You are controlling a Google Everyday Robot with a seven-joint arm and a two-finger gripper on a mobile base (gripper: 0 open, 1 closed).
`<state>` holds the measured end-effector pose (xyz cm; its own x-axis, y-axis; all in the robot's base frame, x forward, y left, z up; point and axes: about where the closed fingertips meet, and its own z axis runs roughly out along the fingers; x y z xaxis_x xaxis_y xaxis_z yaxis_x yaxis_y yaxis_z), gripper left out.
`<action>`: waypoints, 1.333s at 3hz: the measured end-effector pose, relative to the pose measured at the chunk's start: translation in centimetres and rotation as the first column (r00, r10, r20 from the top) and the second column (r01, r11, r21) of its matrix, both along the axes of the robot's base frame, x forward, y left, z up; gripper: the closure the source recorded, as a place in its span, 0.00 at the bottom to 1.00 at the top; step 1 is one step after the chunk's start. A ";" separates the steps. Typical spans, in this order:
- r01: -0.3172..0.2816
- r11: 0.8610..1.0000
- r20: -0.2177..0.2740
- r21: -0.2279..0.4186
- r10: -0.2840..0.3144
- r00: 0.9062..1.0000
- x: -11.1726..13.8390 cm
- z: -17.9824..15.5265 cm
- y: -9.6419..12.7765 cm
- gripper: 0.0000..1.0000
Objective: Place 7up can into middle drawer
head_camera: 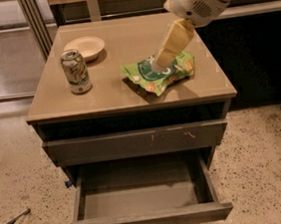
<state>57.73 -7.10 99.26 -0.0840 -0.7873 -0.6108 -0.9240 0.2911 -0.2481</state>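
The 7up can [76, 71] stands upright on the left part of the tan cabinet top [113, 94], silver-grey with green and red marks. The middle drawer [143, 193] is pulled open below, with a flat grey inside and nothing in it. My gripper [164, 56] reaches in from the upper right and hangs over the green snack bag [160, 74], well to the right of the can and holding nothing that I can see.
A pale bowl [85, 46] sits behind the can. A closed grey drawer front with small pale scratches [136, 142] is above the open drawer. Metal rails [33, 20] stand at the back left. Speckled floor surrounds the cabinet.
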 end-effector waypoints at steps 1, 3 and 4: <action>-0.029 0.988 0.015 0.151 0.027 1.000 2.8 1.3 5.5 0.00; -0.113 0.966 0.056 0.233 0.103 0.993 3.5 2.1 11.8 0.00; -0.106 0.961 0.052 0.255 0.095 0.994 3.5 1.7 12.2 0.00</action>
